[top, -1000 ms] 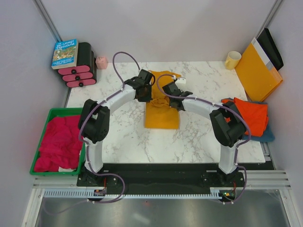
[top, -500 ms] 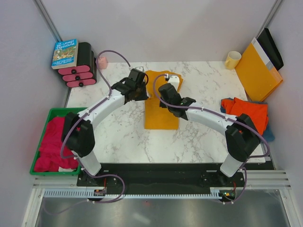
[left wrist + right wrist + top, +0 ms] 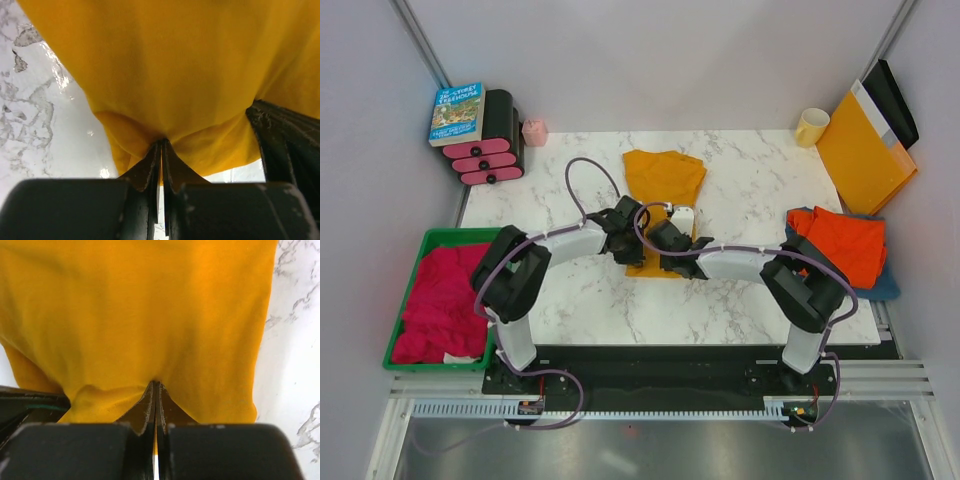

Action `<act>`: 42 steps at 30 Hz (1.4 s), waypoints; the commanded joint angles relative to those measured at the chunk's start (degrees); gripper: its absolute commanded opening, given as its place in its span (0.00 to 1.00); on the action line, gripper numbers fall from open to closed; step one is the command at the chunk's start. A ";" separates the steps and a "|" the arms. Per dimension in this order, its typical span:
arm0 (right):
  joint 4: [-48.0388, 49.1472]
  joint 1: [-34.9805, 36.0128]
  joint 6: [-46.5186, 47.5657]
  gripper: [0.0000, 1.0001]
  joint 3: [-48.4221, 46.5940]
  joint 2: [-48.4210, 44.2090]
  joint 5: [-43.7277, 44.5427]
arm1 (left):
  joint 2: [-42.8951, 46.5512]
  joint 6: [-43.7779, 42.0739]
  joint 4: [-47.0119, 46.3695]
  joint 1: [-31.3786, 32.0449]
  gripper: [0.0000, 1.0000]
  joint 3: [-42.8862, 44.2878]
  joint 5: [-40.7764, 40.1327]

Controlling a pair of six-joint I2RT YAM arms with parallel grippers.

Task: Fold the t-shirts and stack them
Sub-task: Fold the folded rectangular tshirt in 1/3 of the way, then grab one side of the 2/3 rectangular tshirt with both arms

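Mustard-yellow t-shirt (image 3: 663, 180): near edge pinched tight by left gripper (image 3: 161, 150) and right gripper (image 3: 155, 390). Green bin (image 3: 425, 240) holds magenta cloth (image 3: 445, 300). Book (image 3: 456, 112) title too small to read.

The middle t-shirt (image 3: 663, 180) lies at the centre of the table (image 3: 750, 300), reaching toward the far edge. At the right edge, the upper t-shirt (image 3: 850, 245) lies on the lower t-shirt (image 3: 882, 288). A bin (image 3: 440, 233) beside the left edge holds cloth (image 3: 445, 300). A mug (image 3: 811, 127) stands at the far right corner.
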State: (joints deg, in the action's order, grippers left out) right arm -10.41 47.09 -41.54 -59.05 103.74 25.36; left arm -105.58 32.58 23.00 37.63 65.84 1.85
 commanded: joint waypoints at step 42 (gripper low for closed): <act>-21.49 21.11 -19.11 0.73 15.63 -34.66 18.23 | 37.91 18.57 -10.43 12.29 0.68 -40.00 -3.51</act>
State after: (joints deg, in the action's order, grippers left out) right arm -30.09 67.64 -58.83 -43.79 71.09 40.95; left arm -66.13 47.57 15.68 49.28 26.92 -0.93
